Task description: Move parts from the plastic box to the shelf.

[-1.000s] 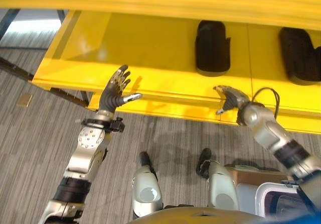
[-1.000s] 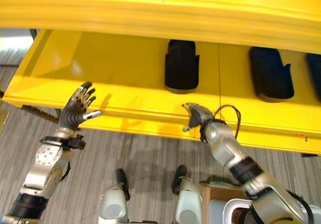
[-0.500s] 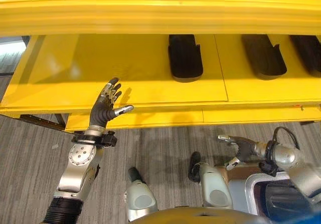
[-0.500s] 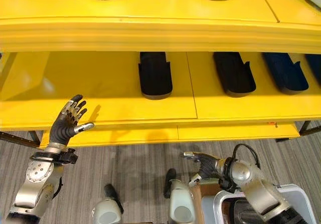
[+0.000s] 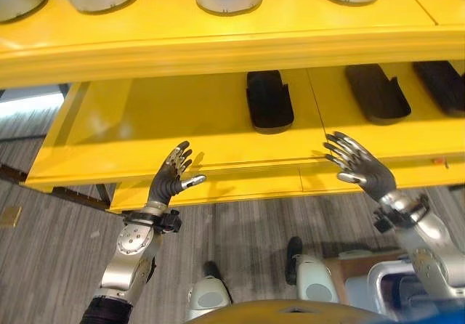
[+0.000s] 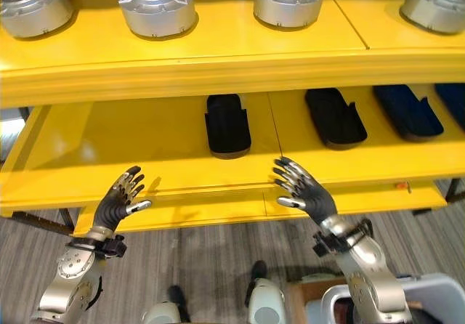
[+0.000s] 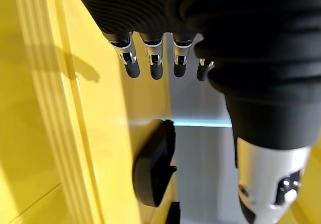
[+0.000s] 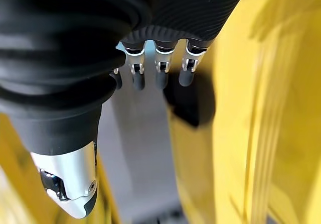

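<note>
Both hands are raised, open and holding nothing, in front of the yellow shelf's lower board (image 5: 218, 131). My left hand (image 5: 173, 179) is at the board's front edge, left of the middle, fingers spread. My right hand (image 5: 361, 168) has its palm toward that edge, further right. At least four dark parts (image 5: 269, 100) (image 5: 376, 91) (image 6: 407, 110) lie on the lower board. Several round silver parts (image 6: 156, 6) stand on the upper board. The plastic box (image 6: 434, 289) shows low at the right, below my right arm. In the left wrist view straight fingers (image 7: 153, 63) point past a black part (image 7: 153, 170).
The upper board's thick front lip (image 5: 232, 48) sits above the lower one. The left half of the lower board (image 6: 109, 139) holds nothing. A brown carton (image 5: 349, 262) sits beside the plastic box on the grey carpet (image 5: 58, 251).
The camera has tilted up, bringing the upper board into view. My right hand rose from beside the plastic box to the lower board's front edge and stayed open. The left hand stayed raised.
</note>
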